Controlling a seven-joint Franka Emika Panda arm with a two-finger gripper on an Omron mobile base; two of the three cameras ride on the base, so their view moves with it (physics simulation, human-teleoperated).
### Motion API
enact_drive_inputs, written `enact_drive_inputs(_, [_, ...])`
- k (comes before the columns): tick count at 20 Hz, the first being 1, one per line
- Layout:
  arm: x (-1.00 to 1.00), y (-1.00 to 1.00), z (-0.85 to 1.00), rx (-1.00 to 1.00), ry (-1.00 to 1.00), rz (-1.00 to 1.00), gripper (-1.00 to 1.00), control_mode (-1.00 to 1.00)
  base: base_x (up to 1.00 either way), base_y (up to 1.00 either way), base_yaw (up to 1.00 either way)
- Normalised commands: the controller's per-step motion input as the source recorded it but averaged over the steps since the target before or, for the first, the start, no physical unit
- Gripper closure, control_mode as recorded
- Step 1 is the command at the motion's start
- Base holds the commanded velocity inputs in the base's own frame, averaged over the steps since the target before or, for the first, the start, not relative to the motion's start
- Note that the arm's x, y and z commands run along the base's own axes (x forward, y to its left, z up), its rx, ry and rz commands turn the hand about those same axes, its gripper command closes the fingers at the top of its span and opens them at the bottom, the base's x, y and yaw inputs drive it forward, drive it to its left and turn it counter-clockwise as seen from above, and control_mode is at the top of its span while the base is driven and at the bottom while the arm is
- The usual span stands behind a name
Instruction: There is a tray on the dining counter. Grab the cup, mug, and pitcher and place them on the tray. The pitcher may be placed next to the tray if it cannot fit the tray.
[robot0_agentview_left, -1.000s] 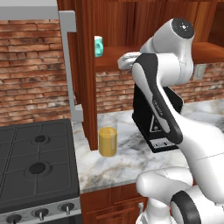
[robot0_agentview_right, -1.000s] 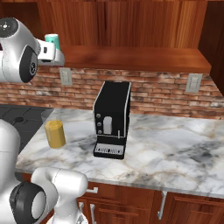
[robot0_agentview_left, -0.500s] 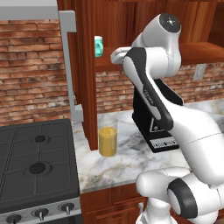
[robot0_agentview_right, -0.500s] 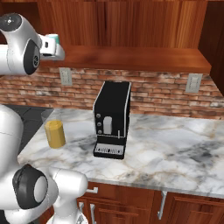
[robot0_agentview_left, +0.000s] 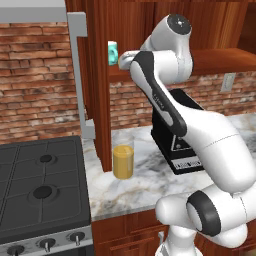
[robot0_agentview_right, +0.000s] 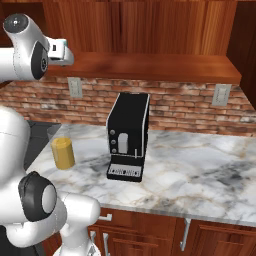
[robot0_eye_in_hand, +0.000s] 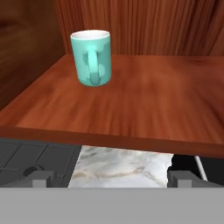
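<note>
- We see the mug (robot0_eye_in_hand: 91, 57), light teal with a white inside, upright on the wooden shelf (robot0_eye_in_hand: 144, 100), its handle facing the hand camera.
- The gripper (robot0_eye_in_hand: 111, 177) sits in front of the shelf edge, well short of the mug, its tips wide apart and holding nothing.
- The pitcher (robot0_agentview_left: 123, 160) of orange-yellow liquid stands on the marble worktop (robot0_agentview_right: 200, 170) between the stove (robot0_agentview_left: 40, 190) and the black coffee machine (robot0_agentview_right: 128, 136).
- In the left base view the cabinet's side panel covers part of the mug; in the right base view the arm hides most of it.
</note>
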Motion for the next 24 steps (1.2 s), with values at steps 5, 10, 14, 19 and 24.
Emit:
enact_drive_inputs(5, [0.32,0.10,0.00,0.00,0.00,0.00,-1.00,-1.00,0.00,0.00,0.00])
enact_drive_inputs(10, [0.30,0.09,0.00,0.00,0.00,0.01,-1.00,-1.00,0.00,0.00,0.00])
enact_drive_inputs(14, [0.33,0.15,0.00,0.00,0.00,0.00,-1.00,-1.00,0.00,0.00,0.00])
enact_drive_inputs(19, [0.39,0.15,0.00,0.00,0.00,0.00,-1.00,-1.00,0.00,0.00,0.00])
enact_drive_inputs(24, [0.31,0.12,0.00,0.00,0.00,0.01,-1.00,-1.00,0.00,0.00,0.00])
